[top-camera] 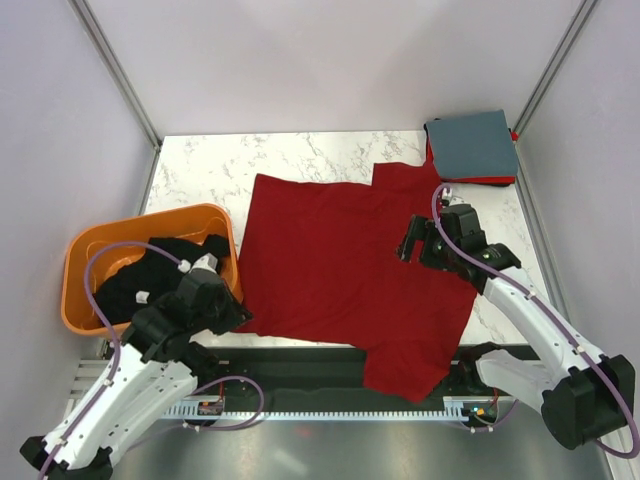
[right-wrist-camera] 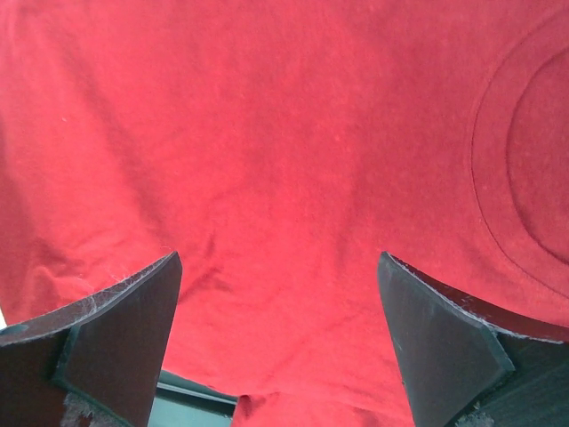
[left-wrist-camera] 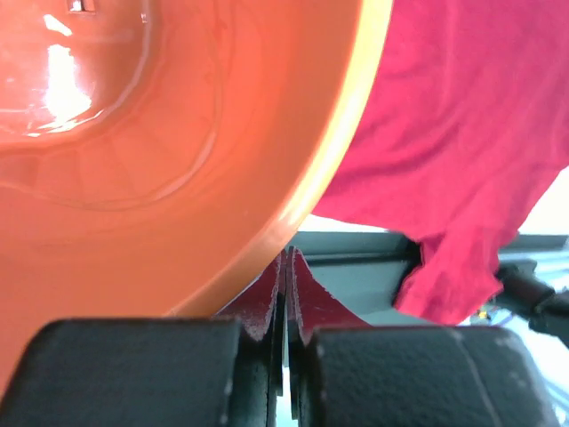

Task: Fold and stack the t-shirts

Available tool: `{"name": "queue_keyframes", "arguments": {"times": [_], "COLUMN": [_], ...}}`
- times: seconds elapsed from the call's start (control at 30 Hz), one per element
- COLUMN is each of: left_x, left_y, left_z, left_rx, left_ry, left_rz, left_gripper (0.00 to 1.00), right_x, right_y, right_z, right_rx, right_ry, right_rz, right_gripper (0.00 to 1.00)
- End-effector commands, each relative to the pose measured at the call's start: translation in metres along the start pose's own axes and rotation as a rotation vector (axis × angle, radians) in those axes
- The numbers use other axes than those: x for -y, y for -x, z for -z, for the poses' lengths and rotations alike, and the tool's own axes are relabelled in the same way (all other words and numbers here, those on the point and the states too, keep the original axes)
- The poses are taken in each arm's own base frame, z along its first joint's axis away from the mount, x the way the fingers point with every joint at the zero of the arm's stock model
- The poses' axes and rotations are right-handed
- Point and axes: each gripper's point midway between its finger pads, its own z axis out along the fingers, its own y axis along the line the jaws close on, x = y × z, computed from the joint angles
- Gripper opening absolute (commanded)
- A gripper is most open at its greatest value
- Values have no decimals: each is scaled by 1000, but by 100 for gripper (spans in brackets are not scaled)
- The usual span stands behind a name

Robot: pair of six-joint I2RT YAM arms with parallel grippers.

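Top external view: the dark red t-shirt (top-camera: 350, 270) lies spread flat across the marble tabletop (top-camera: 200, 170), its near sleeve hanging over the front edge. A black t-shirt (top-camera: 150, 270) sits heaped in the orange basket (top-camera: 90, 250) at left, and a folded stack (top-camera: 472, 145), grey-blue over red, rests at the far right corner. The left end effector (top-camera: 238, 316) sits at the shirt's near-left corner, and the right end effector (top-camera: 410, 245) hovers over its right half.

Left wrist view: the fingers are pressed together with nothing between them, just beside the basket wall.

Right wrist view: the fingers stand wide apart with nothing between them, above smooth red cloth near the collar seam.

The cloth is judged light, limp and prone to bunching. Pinching at corners, hem or shoulder seams should give the surest hold.
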Motion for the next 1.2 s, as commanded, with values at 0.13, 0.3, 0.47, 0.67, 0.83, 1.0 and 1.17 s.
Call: {"name": "queue_keyframes", "arguments": {"times": [0.13,0.3,0.47,0.67,0.83,1.0,1.17], "left_x": [7,-10,9,94,65,24,-27], "left_y": [61,169,277,240,172,143,144], "left_z": [-32,-72,-73,-37,-19,-2,1], "left_rx": [119,171,177,240,201,241,298], "left_ry": [190,252,148,0,-2,95,239], "left_rz": [5,4,127,-60,-48,-56,9], "left_gripper": [2,2,4,49,51,49,68], "right_x": [0,5,4,10,10,11,14], "right_y": [-2,0,1,-9,-16,-17,-25], "right_z": [5,12,20,16,9,6,10], "right_rx": [-2,3,13,-3,-23,-29,-41], "right_ry": [0,-23,-16,-26,-13,-15,-16], "right_rz": [15,46,49,46,39,36,36], "right_gripper": [98,98,98,98,98,98,98]}}
